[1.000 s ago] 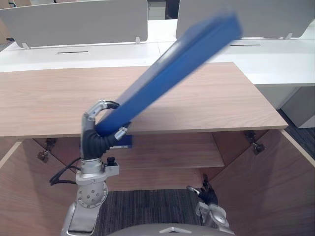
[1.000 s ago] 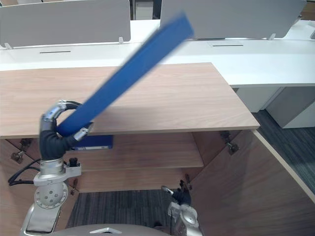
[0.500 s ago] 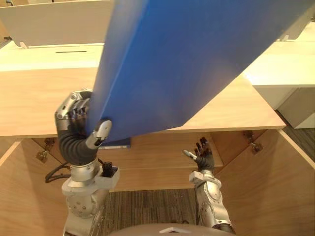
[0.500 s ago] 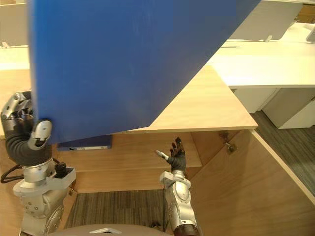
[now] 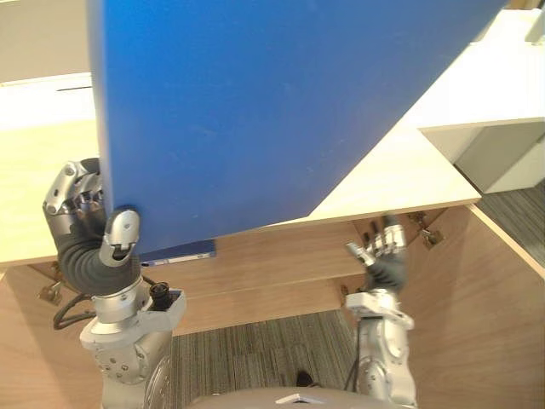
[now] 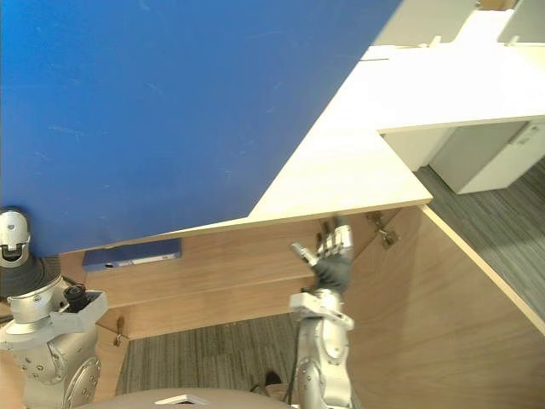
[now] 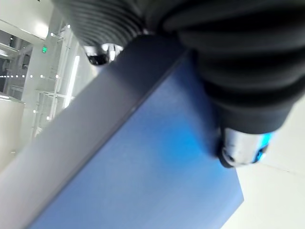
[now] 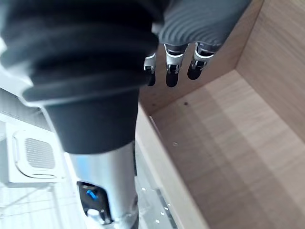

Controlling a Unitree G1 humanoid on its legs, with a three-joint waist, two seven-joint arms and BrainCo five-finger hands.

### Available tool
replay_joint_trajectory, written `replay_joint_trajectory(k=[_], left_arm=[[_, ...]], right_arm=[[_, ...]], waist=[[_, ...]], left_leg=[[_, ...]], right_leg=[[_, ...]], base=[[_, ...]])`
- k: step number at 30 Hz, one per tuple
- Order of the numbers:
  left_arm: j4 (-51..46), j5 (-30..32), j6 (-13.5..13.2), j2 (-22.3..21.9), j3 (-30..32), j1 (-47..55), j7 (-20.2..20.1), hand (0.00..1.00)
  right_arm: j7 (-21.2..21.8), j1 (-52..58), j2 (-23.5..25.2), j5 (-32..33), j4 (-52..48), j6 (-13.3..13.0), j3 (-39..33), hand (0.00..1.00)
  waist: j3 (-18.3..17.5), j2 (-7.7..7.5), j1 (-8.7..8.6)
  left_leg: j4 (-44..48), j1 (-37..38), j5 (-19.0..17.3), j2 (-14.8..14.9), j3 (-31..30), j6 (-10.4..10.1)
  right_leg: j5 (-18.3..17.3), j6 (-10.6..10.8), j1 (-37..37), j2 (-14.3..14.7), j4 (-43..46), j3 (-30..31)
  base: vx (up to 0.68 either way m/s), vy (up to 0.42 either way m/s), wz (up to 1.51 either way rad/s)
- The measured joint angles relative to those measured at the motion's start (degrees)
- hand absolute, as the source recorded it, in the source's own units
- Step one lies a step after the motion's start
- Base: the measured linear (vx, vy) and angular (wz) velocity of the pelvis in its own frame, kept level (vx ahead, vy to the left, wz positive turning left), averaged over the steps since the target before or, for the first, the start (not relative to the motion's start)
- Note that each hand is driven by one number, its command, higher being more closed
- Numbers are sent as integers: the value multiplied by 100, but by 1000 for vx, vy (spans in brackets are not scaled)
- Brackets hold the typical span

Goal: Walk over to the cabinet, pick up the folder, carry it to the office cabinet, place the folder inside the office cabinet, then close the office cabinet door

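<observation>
Pinching the large flat blue folder [image 5: 255, 111] by one lower corner in the left hand [image 5: 83, 213], between curled fingers behind the cover and a thumb pressed on its front face. Holding it raised and slanted, well above the light wooden cabinet top [image 5: 400, 179] and not yet on the wooden shelf [image 5: 281, 260] beneath. Holding out the right hand [image 5: 383, 253] in front of the opening, just under the top's front edge, with straight, spread fingers gripping nothing.

Risking a slip or a swing first of all: carrying so broad a board by a single corner, and so probably leaving most of its weight levering against that one pinch. Likely needing the right hand under the free edge before any lowering. Hiding much of the cabinet from the head camera behind the cover, hence judging the shelf half blind. Risking a knock of the folder's far edge on the top's front edge if bringing it down without laying it flatter. Risking, further in, a shove against the second thin blue folder [image 6: 132, 254] lying on the shelf's left part, or a scrape along the open wooden door [image 5: 507, 298] on the right.
</observation>
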Motion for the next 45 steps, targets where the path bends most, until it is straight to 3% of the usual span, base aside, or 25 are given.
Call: replay_joint_trajectory(k=[6, 8, 20, 29, 34, 45], left_arm=[[6, -111, 0, 6, 187, 58, -127, 100], [20, -173, 0, 7, 182, 54, -212, 100], [320, -518, 2, 7, 40, 10, -579, 100], [540, -778, 29, 28, -96, -32, -958, 100], [611, -756, 25, 133, -102, -107, -1071, 100], [741, -724, -2, 279, -60, -107, -1054, 100]], right_arm=[[191, -231, -34, 45, -1526, -961, -711, 0], [208, -256, -52, 44, -1613, -1007, -707, 0], [328, -790, -300, 59, -1610, -996, -588, 0], [1107, -1091, -856, 817, -1402, -923, -161, 0], [1457, -1227, -1106, 1250, -1081, -708, 21, 0], [1695, -1268, -1517, 1455, -849, -644, 190, 0]], waist=[[14, -75, -119], [13, -120, -153], [7, -92, -121], [-28, -90, -40], [-56, -110, 30], [-201, -300, 126]], left_leg=[[166, 16, -166, -4, 134, 42], [173, 14, -169, -5, 140, 46], [245, -75, -175, 0, 110, 44], [248, -91, -157, -6, -42, 58], [233, -165, -122, -50, -217, 95], [226, -304, -49, -102, -359, 133]], right_leg=[[3, 4, -8, -3, 6, 235], [4, 6, -13, -4, 6, 242], [27, 43, -9, -18, -18, 226], [36, 44, 27, -48, -24, 65], [36, 44, 79, -114, -34, -90], [66, 37, 32, -193, -68, -229]], base=[[-16, 1, -15], [-36, -24, -3], [-49, -38, 1], [-20, -35, 9], [-49, -30, 17], [-43, -28, 7]])
